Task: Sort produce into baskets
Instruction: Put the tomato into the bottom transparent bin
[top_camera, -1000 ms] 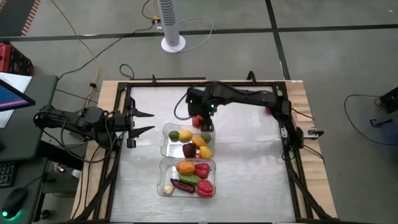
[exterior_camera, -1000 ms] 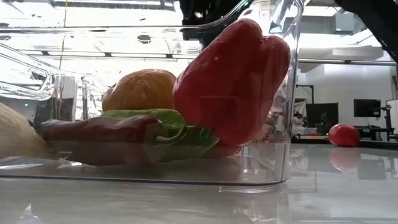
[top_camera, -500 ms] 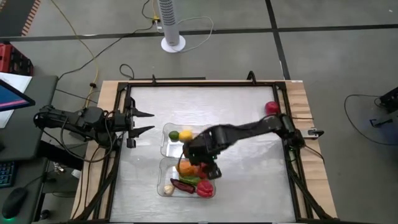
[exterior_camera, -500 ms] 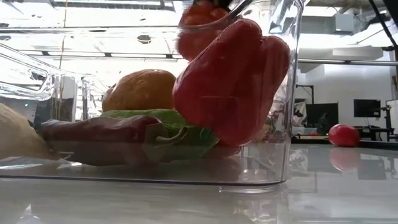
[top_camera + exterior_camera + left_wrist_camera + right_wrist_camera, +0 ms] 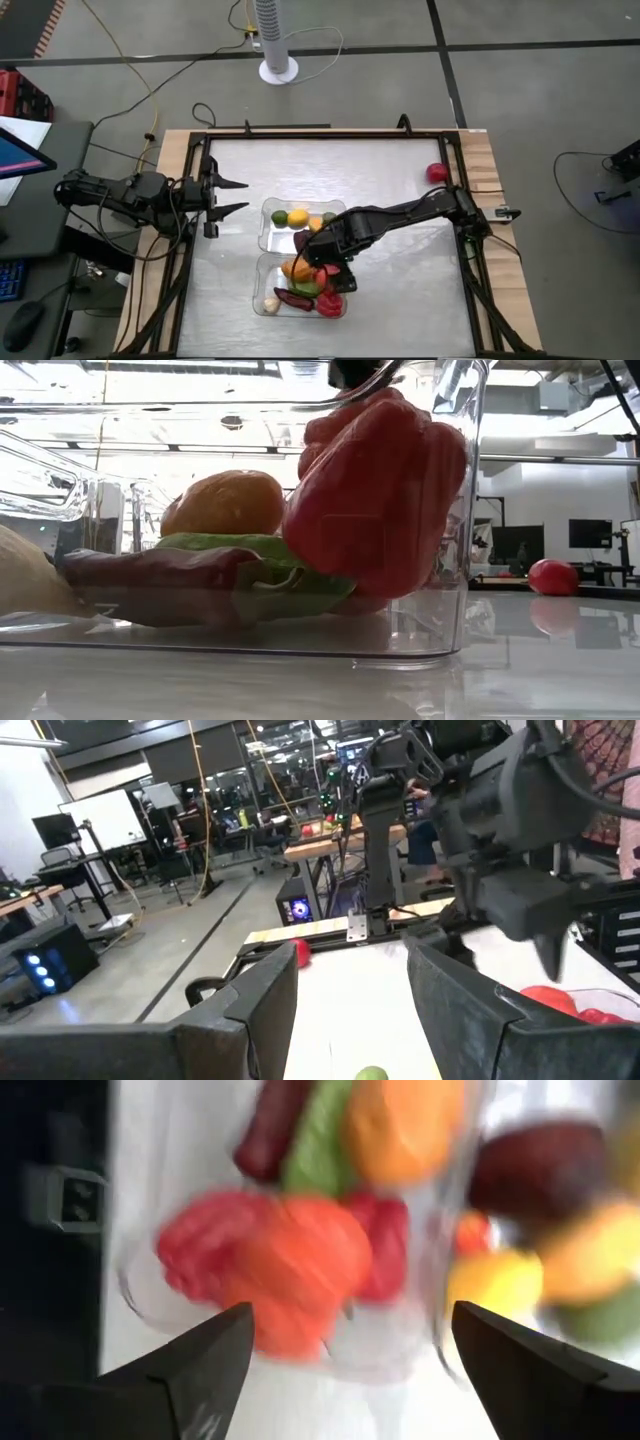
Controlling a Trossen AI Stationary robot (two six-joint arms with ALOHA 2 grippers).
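Two clear tubs stand side by side mid-table: the far tub [image 5: 266,214] and the near tub [image 5: 259,290]. My right gripper [image 5: 334,268] hovers open over the near tub's right part. In the right wrist view [image 5: 350,1330] its fingers stand wide apart above a round red piece [image 5: 290,1270]. That piece [image 5: 335,420] rests on top of the red pepper [image 5: 380,510] in the near tub. The near tub also holds an orange piece [image 5: 225,500], a green piece [image 5: 240,550], a dark red chili [image 5: 150,570] and a pale garlic bulb [image 5: 270,303]. My left gripper [image 5: 238,197] waits open at the table's left.
The far tub holds green, yellow, orange and dark purple pieces [image 5: 303,240]. One red piece [image 5: 437,173] lies alone on the table by the far right edge; it also shows in the low view [image 5: 553,576]. Bare tabletop lies left and right of the tubs.
My right gripper has carried the round red piece from beside the far tub toward the near edge and over the near tub, then gone lower. The piece now sits on the red pepper, which has shifted a little.
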